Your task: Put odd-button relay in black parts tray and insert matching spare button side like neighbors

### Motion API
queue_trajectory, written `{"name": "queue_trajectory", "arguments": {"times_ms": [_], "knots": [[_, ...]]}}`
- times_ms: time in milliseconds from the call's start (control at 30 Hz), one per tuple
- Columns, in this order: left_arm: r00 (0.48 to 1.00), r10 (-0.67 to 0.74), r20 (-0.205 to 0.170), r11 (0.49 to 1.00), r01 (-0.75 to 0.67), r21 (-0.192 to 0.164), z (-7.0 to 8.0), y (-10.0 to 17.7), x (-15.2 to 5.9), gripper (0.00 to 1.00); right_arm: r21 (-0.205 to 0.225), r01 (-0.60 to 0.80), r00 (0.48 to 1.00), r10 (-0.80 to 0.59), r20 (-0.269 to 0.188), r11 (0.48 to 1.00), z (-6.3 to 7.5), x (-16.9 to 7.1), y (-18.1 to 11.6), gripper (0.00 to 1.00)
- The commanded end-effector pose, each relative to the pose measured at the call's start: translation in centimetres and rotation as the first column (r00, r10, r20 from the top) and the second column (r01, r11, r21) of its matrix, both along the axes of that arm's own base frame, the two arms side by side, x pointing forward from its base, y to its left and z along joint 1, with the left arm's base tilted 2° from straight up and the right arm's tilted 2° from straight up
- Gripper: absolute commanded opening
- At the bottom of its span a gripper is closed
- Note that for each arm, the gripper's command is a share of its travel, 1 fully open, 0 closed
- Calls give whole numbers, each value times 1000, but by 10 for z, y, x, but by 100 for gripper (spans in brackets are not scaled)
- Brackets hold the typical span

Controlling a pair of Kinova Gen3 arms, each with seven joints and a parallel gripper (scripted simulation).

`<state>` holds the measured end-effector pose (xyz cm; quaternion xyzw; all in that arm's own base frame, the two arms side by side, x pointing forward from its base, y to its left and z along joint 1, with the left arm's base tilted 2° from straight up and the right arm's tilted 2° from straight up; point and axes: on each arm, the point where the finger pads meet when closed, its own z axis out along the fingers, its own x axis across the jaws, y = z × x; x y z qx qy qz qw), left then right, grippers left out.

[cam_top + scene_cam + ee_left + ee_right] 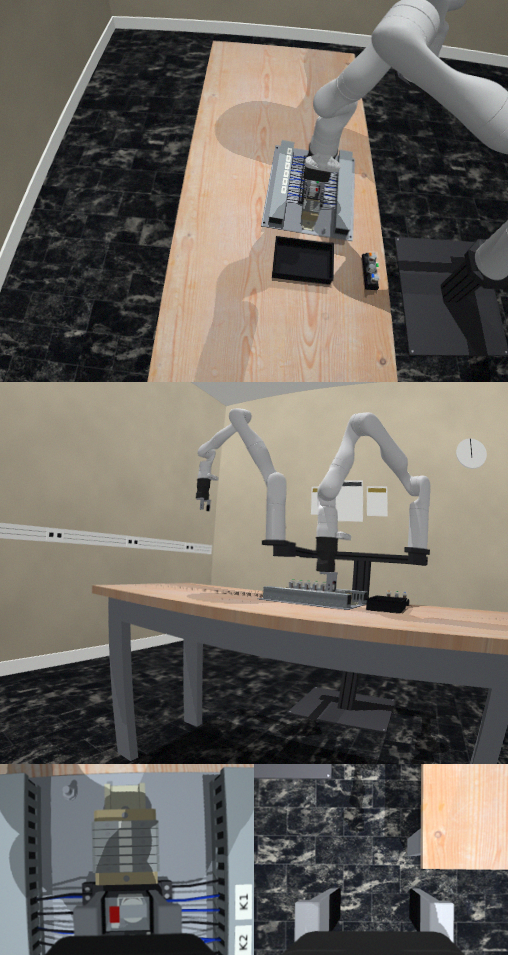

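Observation:
The relay with a red button [114, 914] [316, 190] [334, 583] stands at the K1 end of the relay row. My left gripper [127, 905] [331, 583] is shut on it, one finger on each side. How deep it sits is hard to tell. Several neighbours with green buttons [307, 583] stand in line beside it; the left gripper hides most from above. The relay panel [347, 190] [305, 595] [183, 828] looks flat on the table. The spare rack [371, 286] holds orange [371, 255], green [377, 265] and blue [374, 276] spares. My right gripper [375, 903] [205, 505] is open and empty, high up, away from the panel.
The black parts tray [302, 280] [382, 604] lies beside the panel's near end in the top view, with the rack to its right near the table edge. Wire ducts [14, 849] [236, 849] flank the relay row. A terminal block [125, 878] sits next to the gripped relay.

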<state>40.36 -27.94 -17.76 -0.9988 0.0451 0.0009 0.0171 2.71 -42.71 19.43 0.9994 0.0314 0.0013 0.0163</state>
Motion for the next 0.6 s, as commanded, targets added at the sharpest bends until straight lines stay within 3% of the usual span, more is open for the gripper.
{"name": "queue_trajectory", "arguments": {"times_ms": [0, 567], "knots": [[1000, 0, 5, 1000, 0, -2, 1, -1, 1, 0, -2, 0, 1000, 0, 0, 1000, 1, 0, 0, 100], [1000, -1, 23, 1000, 1, -3, 1, -1, 0, 0, -2, 0, 1000, 0, 0, 1000, 1, 0, 0, 100]]}}
